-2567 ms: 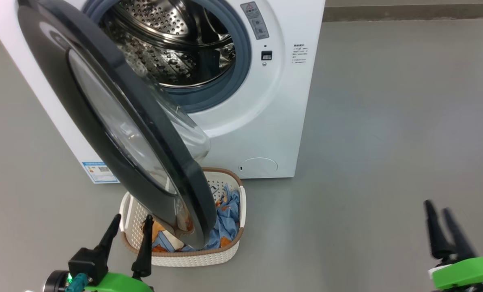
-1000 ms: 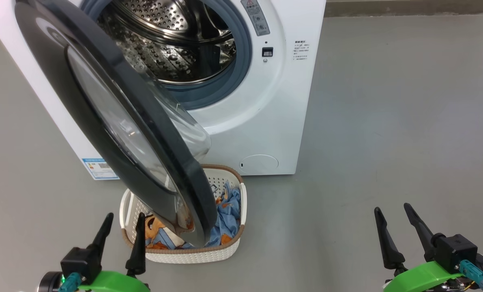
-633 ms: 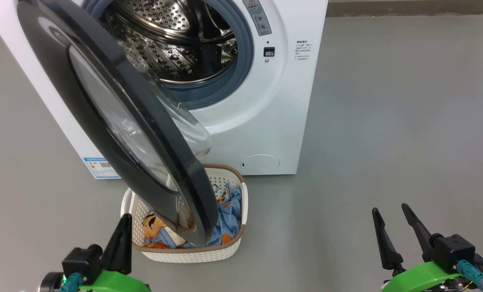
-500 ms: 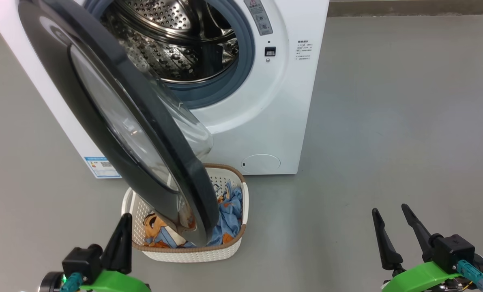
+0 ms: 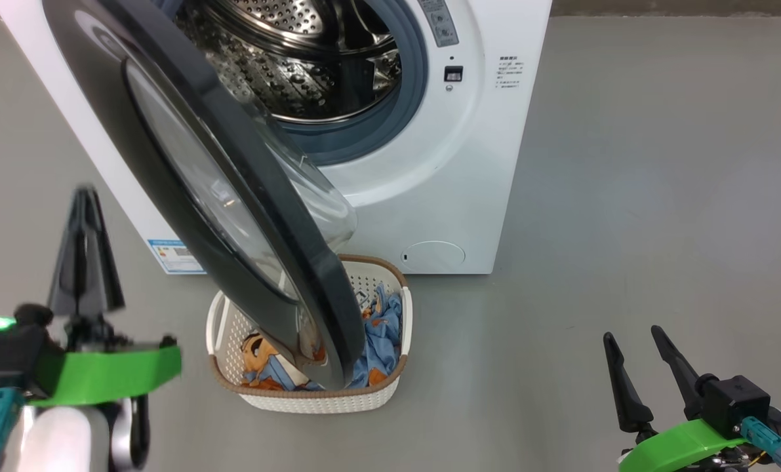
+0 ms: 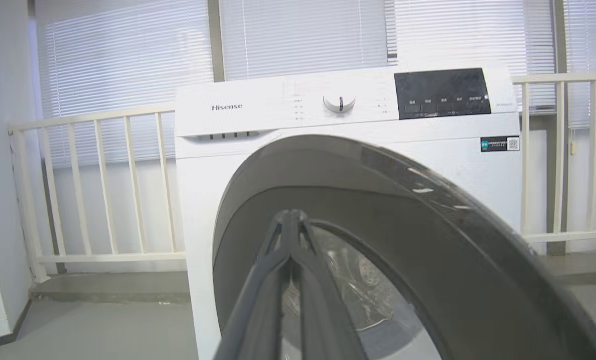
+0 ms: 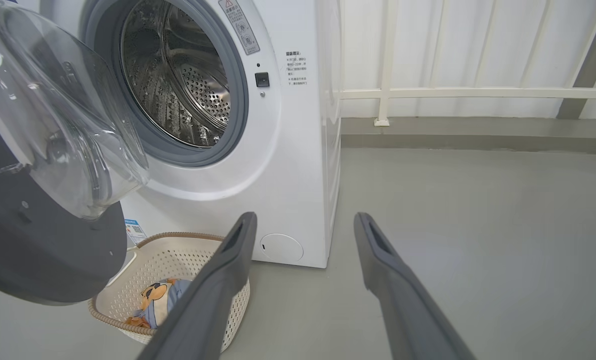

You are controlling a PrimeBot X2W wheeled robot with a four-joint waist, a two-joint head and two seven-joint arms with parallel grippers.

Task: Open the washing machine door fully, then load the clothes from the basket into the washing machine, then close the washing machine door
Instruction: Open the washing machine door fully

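The washing machine (image 5: 429,196) stands with its steel drum (image 5: 298,59) showing. The washing machine door (image 5: 101,85), black-rimmed with a bulging glass bowl, hangs partly open and leans out over the basket (image 5: 311,400). Blue bear-print clothes (image 5: 383,334) lie in the basket, half hidden by the door. My left gripper (image 5: 85,196) is shut on nothing, raised left of the door's outer face and apart from it. In the left wrist view its closed fingertips (image 6: 290,214) point at the door (image 6: 428,225). My right gripper (image 5: 631,333) is open low at the right, far from the basket (image 7: 177,260).
Grey floor spreads wide to the right of the machine. A white railing (image 7: 388,92) and a low step (image 7: 478,135) run along the wall behind. Window blinds (image 6: 303,35) hang above the machine. A blue sticker (image 5: 174,255) marks its lower left corner.
My left gripper has shut its fingers, then risen and swung left, up beside the door's outer face. The head camera shifted a little. My right gripper moved a little sideways, at about the same height.
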